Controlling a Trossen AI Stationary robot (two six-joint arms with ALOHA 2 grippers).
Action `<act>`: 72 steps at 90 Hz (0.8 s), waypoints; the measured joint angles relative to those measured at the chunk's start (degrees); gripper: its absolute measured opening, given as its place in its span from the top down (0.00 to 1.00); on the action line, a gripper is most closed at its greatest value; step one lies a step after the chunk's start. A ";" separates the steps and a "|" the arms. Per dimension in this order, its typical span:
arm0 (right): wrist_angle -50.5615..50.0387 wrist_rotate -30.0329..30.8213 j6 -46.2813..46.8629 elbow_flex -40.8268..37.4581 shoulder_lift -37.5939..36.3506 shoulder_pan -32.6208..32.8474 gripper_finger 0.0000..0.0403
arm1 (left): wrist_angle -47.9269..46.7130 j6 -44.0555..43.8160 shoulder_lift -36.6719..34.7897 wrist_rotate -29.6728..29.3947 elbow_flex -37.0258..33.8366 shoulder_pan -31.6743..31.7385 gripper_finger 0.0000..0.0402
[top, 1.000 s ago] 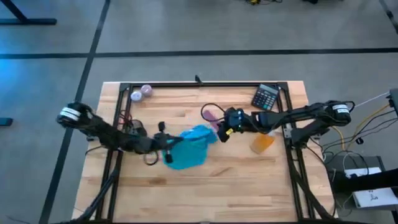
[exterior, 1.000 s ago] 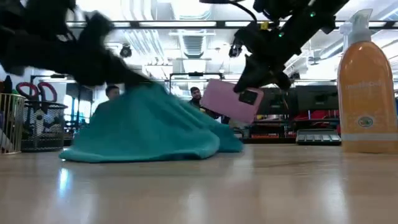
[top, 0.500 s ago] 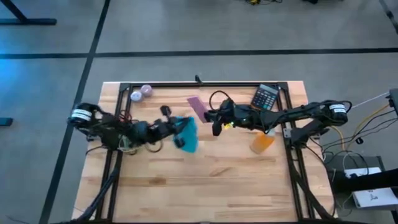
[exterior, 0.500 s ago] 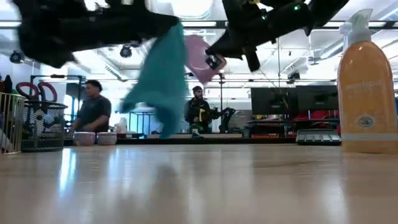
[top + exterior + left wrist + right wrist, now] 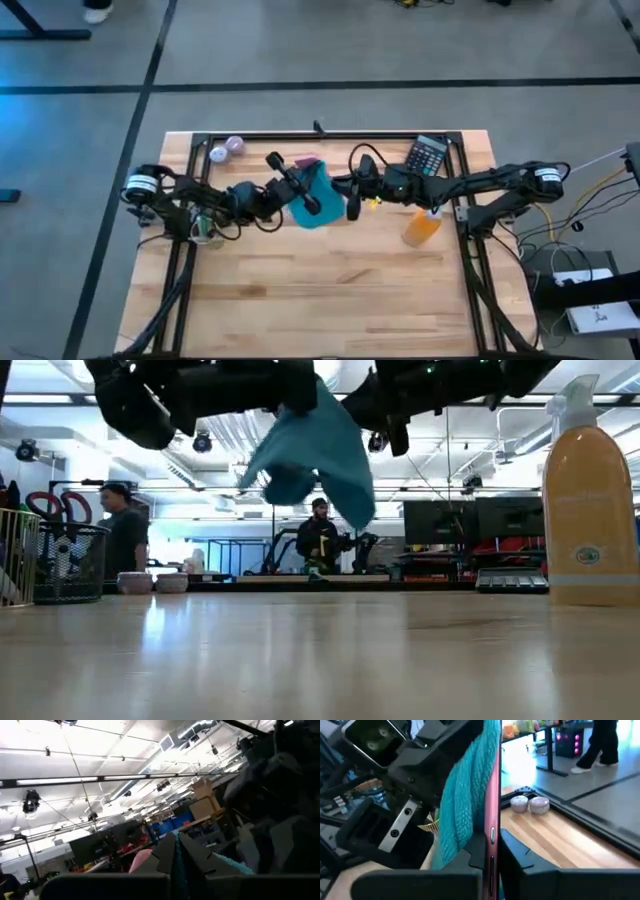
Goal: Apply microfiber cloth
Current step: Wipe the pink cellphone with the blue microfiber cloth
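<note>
Microfiber cloth (image 5: pixel 315 187) over phone (image 5: pixel 491 820) — screen hidden

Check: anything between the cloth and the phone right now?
Nothing visible. The left gripper holds the cloth right against the pink phone, held edge-up in the right gripper, both above the table.

overhead looking down, table-level looking across, two wrist close-ups
</note>
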 joint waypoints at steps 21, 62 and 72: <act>0.17 -0.45 -0.74 0.81 -4.28 0.08 0.98 | -6.16 -7.31 0.30 8.51 -0.58 -0.26 1.00; -0.18 -2.01 -1.68 0.98 -7.45 0.28 0.98 | -13.41 -12.31 -0.01 3.72 -6.19 -4.03 1.00; -2.11 -2.72 -5.69 0.98 -7.95 0.34 0.98 | -12.70 -8.06 -3.72 -6.43 -10.47 -8.04 1.00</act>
